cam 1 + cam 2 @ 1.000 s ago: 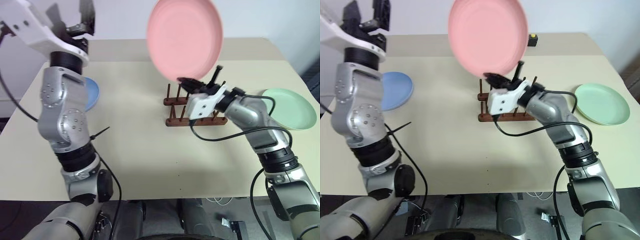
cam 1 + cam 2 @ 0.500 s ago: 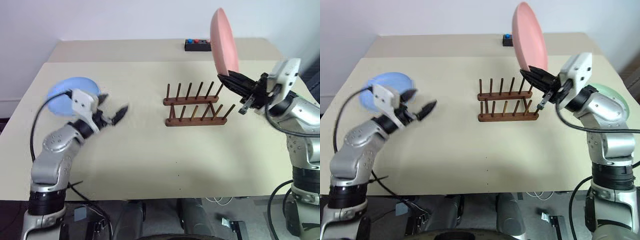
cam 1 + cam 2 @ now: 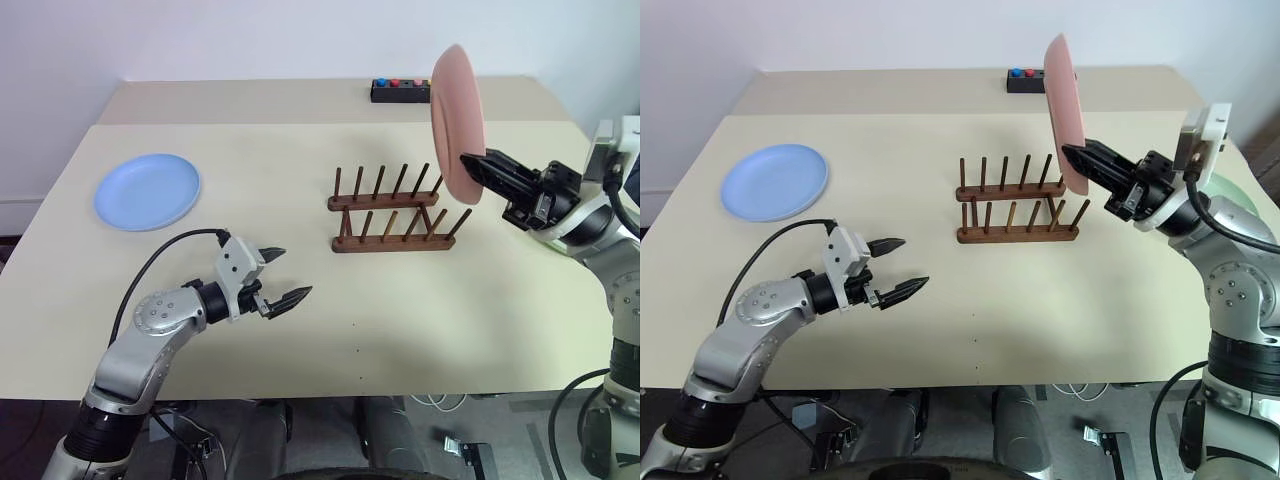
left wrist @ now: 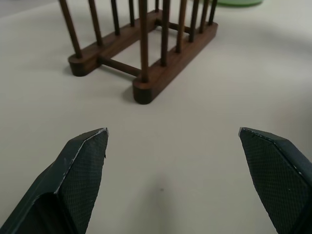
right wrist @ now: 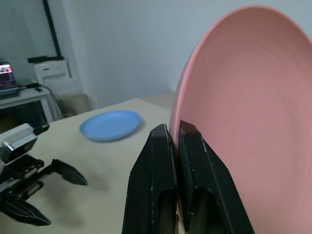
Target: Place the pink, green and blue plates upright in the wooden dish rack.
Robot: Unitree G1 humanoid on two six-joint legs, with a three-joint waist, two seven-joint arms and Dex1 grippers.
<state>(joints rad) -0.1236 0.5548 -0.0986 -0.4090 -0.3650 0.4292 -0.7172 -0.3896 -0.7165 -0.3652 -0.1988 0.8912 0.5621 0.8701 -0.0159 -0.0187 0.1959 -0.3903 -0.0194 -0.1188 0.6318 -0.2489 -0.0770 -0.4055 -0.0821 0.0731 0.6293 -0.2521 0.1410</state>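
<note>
Pink plate (image 3: 457, 125) held upright, edge-on, in the air just right of the wooden dish rack (image 3: 390, 212); right gripper (image 3: 478, 166) pinched tight on its rim. Rack pegs empty. Blue plate (image 3: 147, 190) flat at table's left. Left gripper (image 3: 283, 275) low over the table, fingers spread wide, holding nothing.

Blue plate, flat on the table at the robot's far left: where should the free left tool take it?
By the rim. The blue plate lies flat, face up, so only its raised edge offers a pinch. The open left tool is best brought to the near edge, one finger over the lip, one under.
</note>
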